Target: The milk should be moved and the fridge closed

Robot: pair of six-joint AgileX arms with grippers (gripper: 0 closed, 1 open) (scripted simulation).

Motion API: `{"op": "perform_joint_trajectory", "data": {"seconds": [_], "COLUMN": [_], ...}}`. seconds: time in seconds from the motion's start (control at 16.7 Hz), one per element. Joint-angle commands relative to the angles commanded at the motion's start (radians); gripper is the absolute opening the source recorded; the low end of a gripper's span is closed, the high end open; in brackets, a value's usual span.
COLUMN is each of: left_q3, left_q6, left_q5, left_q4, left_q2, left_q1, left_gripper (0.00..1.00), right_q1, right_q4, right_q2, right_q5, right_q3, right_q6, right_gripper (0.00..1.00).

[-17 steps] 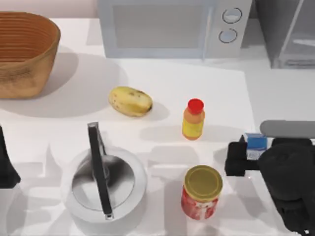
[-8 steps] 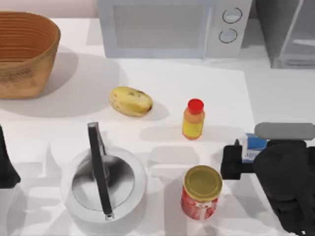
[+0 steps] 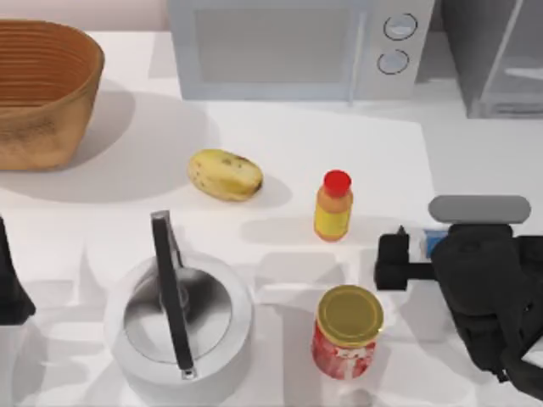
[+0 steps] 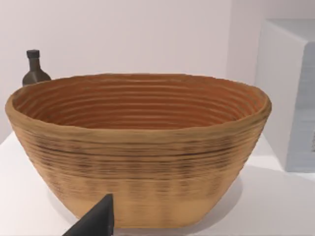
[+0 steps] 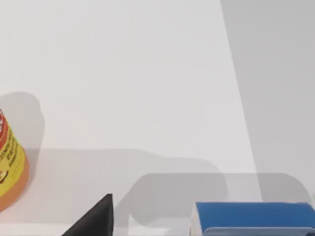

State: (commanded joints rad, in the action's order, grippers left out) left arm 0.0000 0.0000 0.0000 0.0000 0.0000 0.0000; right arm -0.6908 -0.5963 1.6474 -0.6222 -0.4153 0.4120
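right tool (image 3: 407,263) low over the table (image 3: 339,153) at the near right, can't tell if it's gripping, milk (image 3: 433,240) mostly tucked under it just right of the yellow bottle (image 3: 333,206), fridge (image 3: 496,55) far right, left arm parked near left

Right wrist cam: blue top of the small white box-shaped milk carton (image 5: 253,219) sits close under the camera, resting on the plain white table (image 5: 147,73). One dark finger (image 5: 96,220) of the right gripper pokes in beside it, not touching the carton; jaw state not readable here. Yellow bottle with red label print (image 5: 9,164) stands well apart from the carton, a soft grey shadow lying on the tabletop between them.
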Motion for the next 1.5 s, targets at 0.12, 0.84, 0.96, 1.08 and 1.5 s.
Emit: {"op": "perform_joint_trajectory", "data": {"seconds": [0.12,0.84,0.96,1.08,1.5], "left_q3": [0.0,0.0,0.0,0.0,0.0], "left_q6": [0.0,0.0,0.0,0.0,0.0], "left_q5": [0.0,0.0,0.0,0.0,0.0], "left_q4": [0.0,0.0,0.0,0.0,0.0], "left_q2": [0.0,0.0,0.0,0.0,0.0], "left_q1": [0.0,0.0,0.0,0.0,0.0], "left_gripper": [1.0,1.0,1.0,1.0,1.0], "right_q1": [0.0,0.0,0.0,0.0,0.0], "right_q4": [-0.02,-0.021,-0.021,-0.021,-0.021], "right_q2": [0.026,0.027,0.027,0.027,0.027], "right_q5": [0.001,0.001,0.001,0.001,0.001], "right_q3": [-0.006,-0.006,-0.006,-0.006,-0.006], "right_q6": [-0.001,-0.001,-0.001,-0.001,-0.001], "right_gripper": [1.0,0.32,0.17,0.02,0.0]}}
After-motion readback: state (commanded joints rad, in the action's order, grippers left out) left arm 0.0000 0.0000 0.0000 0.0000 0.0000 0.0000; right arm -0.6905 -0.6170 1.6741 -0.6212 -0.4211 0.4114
